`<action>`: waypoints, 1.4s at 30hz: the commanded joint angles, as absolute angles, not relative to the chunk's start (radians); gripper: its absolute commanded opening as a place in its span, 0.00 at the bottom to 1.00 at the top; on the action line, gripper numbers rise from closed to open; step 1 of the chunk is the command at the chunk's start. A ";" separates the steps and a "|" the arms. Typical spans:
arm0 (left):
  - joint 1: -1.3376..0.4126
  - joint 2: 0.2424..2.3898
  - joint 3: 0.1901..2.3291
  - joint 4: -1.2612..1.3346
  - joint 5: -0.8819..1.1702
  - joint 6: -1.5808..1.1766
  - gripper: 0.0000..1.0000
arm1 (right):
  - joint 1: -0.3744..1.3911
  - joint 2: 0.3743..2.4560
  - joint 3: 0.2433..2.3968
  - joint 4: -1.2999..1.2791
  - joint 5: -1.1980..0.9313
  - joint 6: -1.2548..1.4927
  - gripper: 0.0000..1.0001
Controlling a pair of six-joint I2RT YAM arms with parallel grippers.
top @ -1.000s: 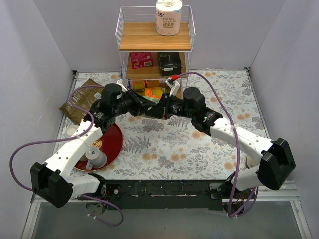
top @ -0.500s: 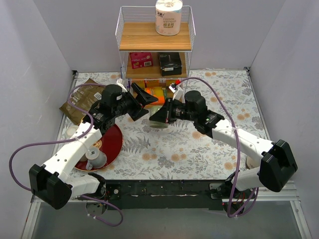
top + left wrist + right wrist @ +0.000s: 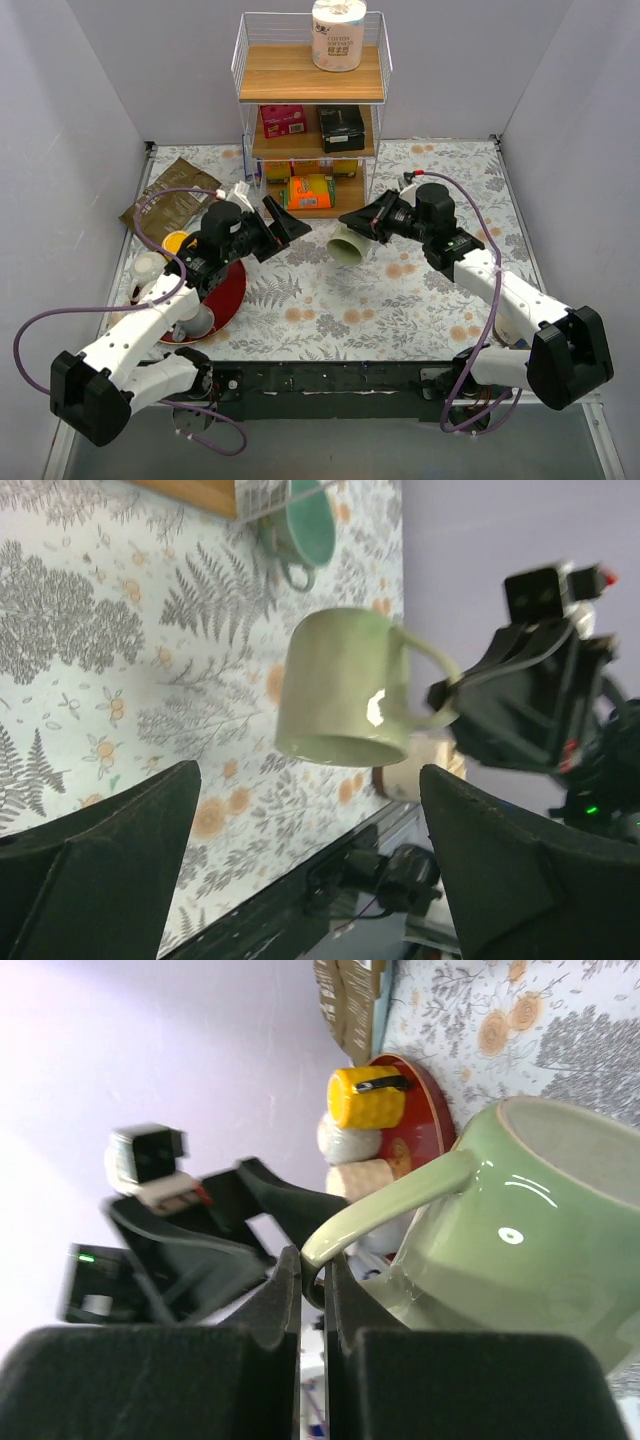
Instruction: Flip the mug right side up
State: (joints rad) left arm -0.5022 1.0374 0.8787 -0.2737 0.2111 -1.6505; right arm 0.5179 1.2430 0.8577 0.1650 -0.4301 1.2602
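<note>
Mug (image 3: 350,250) aloft in right hand (image 3: 369,228), apart from left hand (image 3: 286,222)

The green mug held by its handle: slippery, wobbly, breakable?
The green mug looks glazed and shiny, so probably slippery. Pinched only at its thin handle by the right end effector, it may pivot. Likely rigid ceramic, chipping if dropped.

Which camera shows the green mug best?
Left wrist view: the whole green mug, handle and rim, unobstructed. Top view shows it small; right wrist view crops it, handle pinched in the right end effector.
</note>
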 commanded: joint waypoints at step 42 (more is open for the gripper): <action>-0.770 1.235 0.992 -0.443 -0.041 -1.293 0.00 | 0.440 0.950 0.557 0.005 -0.485 1.740 0.63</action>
